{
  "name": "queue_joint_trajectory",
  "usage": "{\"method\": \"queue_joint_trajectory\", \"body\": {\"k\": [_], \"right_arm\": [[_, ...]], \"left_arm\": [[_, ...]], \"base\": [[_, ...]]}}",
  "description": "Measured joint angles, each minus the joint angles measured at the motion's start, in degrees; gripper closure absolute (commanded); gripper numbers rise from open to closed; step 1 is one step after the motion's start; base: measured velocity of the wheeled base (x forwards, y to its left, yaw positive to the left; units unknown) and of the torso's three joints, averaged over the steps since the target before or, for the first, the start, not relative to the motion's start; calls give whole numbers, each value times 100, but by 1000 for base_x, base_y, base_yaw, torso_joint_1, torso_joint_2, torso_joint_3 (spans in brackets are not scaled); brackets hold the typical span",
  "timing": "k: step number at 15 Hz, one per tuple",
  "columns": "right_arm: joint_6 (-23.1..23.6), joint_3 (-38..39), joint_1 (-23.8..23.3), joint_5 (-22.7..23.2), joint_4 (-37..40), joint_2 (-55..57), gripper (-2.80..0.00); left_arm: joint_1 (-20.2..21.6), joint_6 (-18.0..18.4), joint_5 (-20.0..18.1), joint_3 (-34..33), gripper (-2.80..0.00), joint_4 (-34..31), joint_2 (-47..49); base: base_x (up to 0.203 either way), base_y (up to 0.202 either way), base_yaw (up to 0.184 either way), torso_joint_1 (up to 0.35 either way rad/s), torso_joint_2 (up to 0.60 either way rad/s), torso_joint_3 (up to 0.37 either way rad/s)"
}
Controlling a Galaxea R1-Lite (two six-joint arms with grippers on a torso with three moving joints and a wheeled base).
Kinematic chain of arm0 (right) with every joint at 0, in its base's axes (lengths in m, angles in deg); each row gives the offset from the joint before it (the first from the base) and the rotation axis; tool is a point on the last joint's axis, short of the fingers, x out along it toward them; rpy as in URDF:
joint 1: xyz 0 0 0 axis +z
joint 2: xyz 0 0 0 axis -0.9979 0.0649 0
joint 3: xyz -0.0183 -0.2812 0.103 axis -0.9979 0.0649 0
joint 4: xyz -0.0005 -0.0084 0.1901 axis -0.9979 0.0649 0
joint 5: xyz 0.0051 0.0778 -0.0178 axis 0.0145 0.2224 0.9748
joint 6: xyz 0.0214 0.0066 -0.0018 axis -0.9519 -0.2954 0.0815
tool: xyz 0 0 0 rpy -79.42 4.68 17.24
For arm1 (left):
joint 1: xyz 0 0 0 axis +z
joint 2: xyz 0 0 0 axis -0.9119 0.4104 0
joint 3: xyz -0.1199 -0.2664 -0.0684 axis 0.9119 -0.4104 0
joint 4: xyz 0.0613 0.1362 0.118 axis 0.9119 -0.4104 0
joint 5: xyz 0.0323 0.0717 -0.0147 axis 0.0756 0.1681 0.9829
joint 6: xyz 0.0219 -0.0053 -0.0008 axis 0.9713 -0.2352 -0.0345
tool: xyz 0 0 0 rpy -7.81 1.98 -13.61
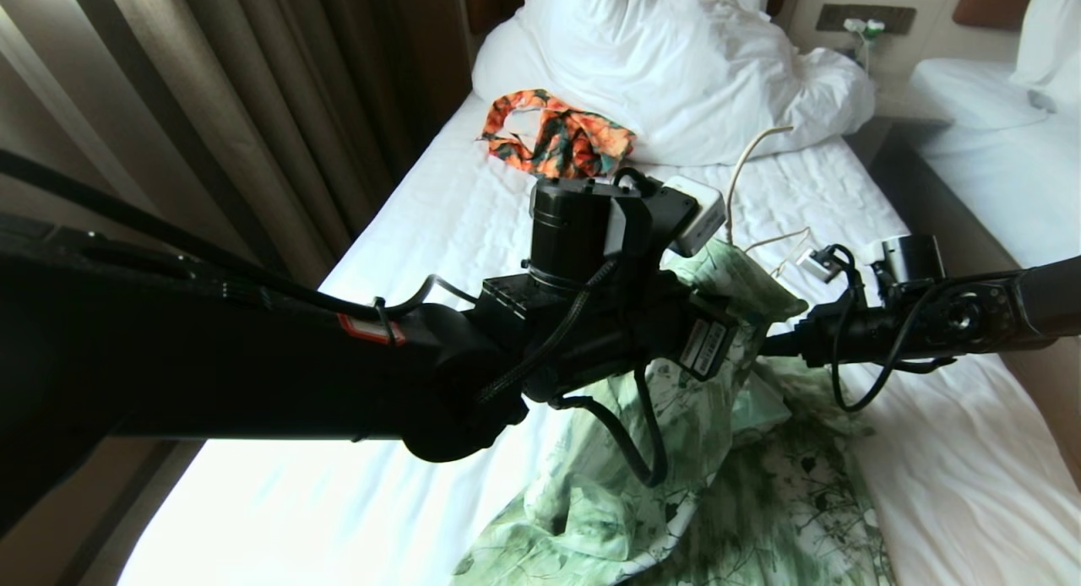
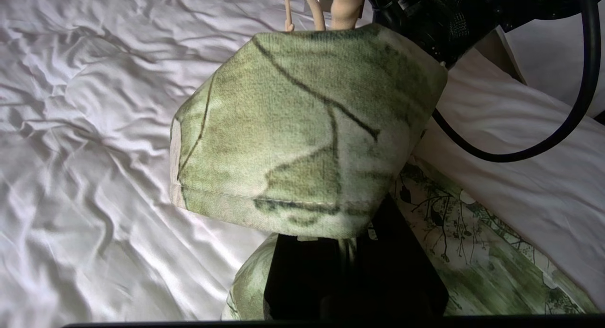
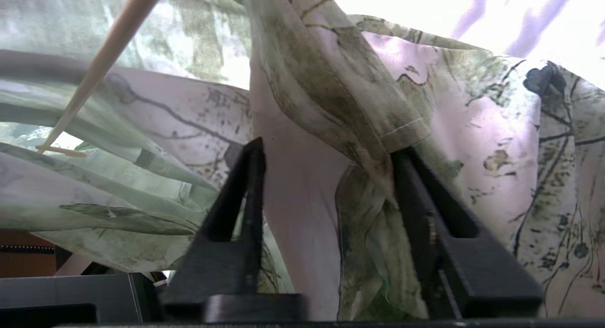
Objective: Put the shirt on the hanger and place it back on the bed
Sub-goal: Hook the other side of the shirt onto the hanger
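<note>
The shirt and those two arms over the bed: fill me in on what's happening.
The robot is partway through putting the green floral shirt on the cream hanger. Its left gripper is shut on a fold of the shirt, holding it lifted above the bed. The right gripper is in among the fabric with its fingers apart, gripping nothing. The hanger's hook pokes up past the collar area, and the shirt's lower part lies on the sheets. An orange patterned garment sits by the pillow.

L gripper (image 2: pixel 350 266) buried under shirt (image 2: pixel 302 129); hanger (image 2: pixel 312 9) mostly hidden.
</note>
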Motion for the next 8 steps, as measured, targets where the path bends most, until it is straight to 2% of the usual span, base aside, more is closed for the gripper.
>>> {"method": "queue_joint_trajectory", "body": {"k": [3, 4, 5, 8], "right_arm": [[-80, 6, 50, -1, 2, -9, -280], [-101, 13, 60, 1, -4, -17, -78], [-116, 17, 61, 4, -7, -25, 0], [-210, 20, 72, 7, -7, -54, 0]], "left_arm": [[0, 1, 0, -4, 0, 10, 0], [0, 0, -2, -6, 0, 13, 0], [0, -1, -2, -11, 0, 13, 0], [-5, -2, 0, -30, 0, 20, 0]], "base": [[0, 0, 0, 0, 0, 0], [0, 0, 0, 0, 0, 0], [0, 0, 0, 0, 0, 0], [0, 0, 0, 0, 0, 0]]}}
